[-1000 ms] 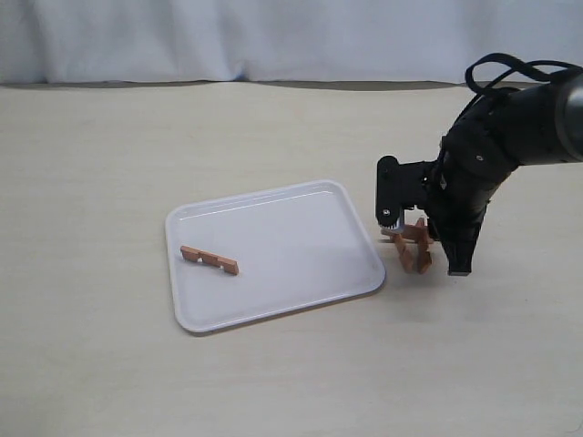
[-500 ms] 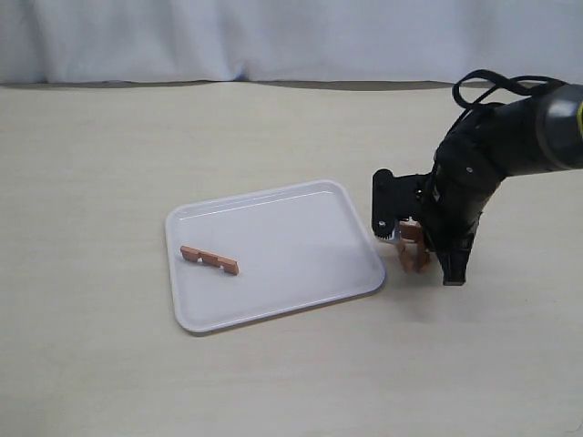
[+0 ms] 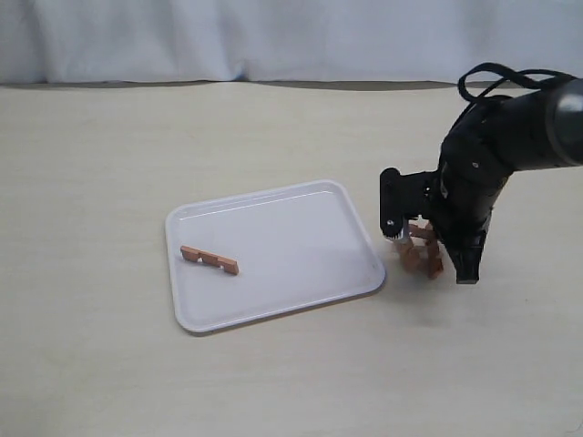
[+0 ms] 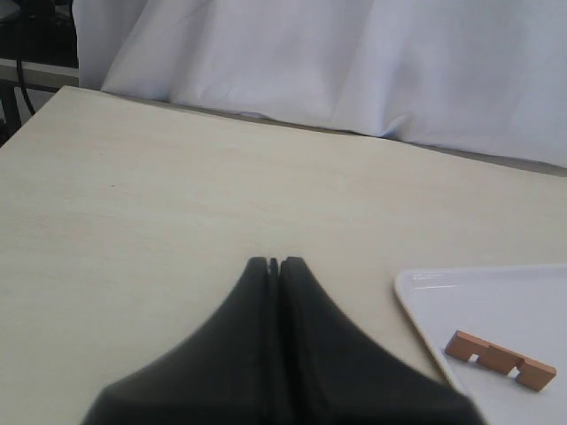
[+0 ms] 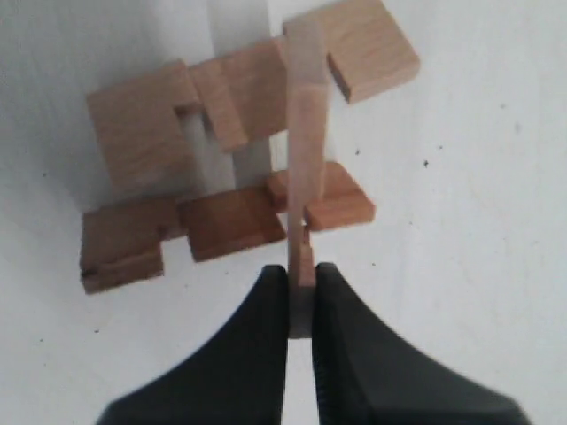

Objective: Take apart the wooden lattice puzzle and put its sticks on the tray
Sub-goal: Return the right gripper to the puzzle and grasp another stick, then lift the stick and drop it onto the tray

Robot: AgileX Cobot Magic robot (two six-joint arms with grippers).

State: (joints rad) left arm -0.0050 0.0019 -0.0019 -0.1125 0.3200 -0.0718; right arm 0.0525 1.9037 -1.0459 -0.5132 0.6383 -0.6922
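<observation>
In the exterior view, your right arm bends steeply down, right gripper (image 3: 451,264) at the puzzle (image 3: 417,256) just right of the tray (image 3: 301,232), which holds one stick (image 3: 209,260); the arm hides the grip. Left wrist: left gripper (image 4: 275,263) pressed closed, empty, above the table (image 4: 177,177). Right wrist: jaws pinch one edge-up stick (image 5: 306,159) crossing two flat ones, so three there.

The right pincer (image 5: 299,282) clamps the upright stick (image 5: 306,133) of the wooden lattice puzzle (image 5: 226,221)
</observation>
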